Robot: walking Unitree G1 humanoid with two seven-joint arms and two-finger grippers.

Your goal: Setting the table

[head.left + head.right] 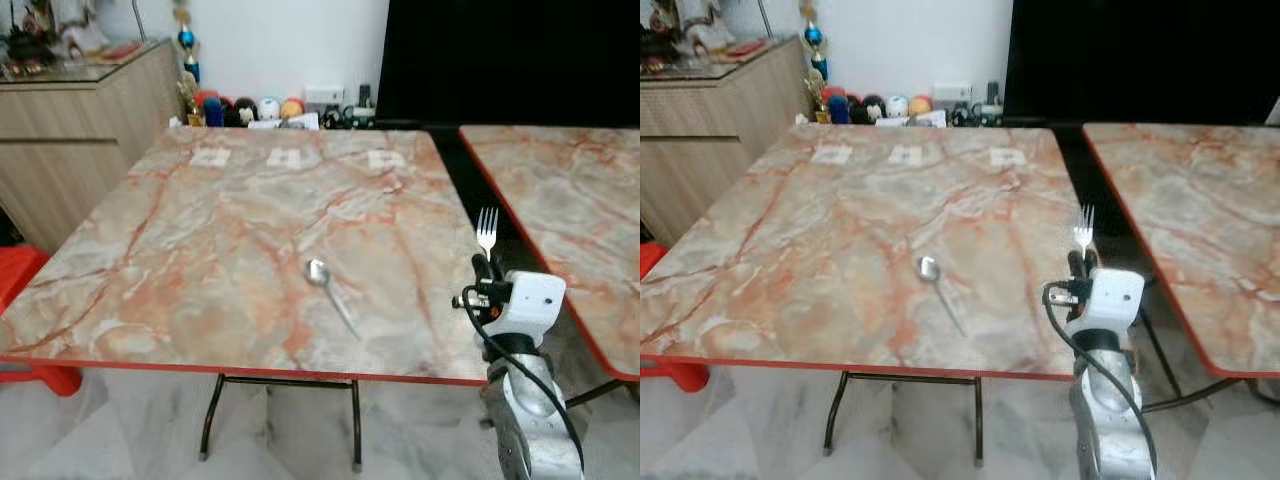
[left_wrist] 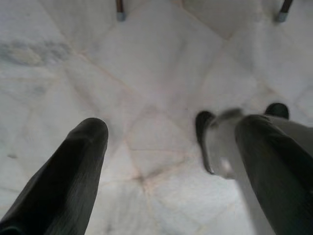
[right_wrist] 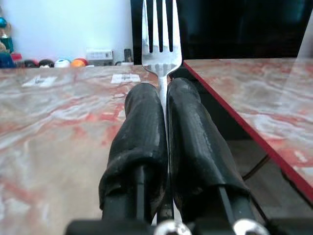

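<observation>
right gripper sits at the lower right of the head view, at the near right corner of the marble table, fingers pinched tight on a fork. fork is held about level, tines forward, handle clamped between the two black fingers; wrist view shows the tines sticking out past the fingertips, no gap either side of the handle.

spoon lies flat on the tabletop, centre of frame, bowl toward the far side, handle running toward the near right. well apart from the fork, nothing touching it.

three small white cards lie in a row near the table's far edge, upper middle of frame.

second marble table at the right of frame, dark gap between the two tops.

left gripper hangs low over the pale tiled floor, fingers spread wide, holding nothing. the robot's foot shows between them, blurred.

wooden sideboard at upper left, red plastic stool at the left edge, a row of coloured balls along the back wall, upper middle. dark panel fills the upper right.
</observation>
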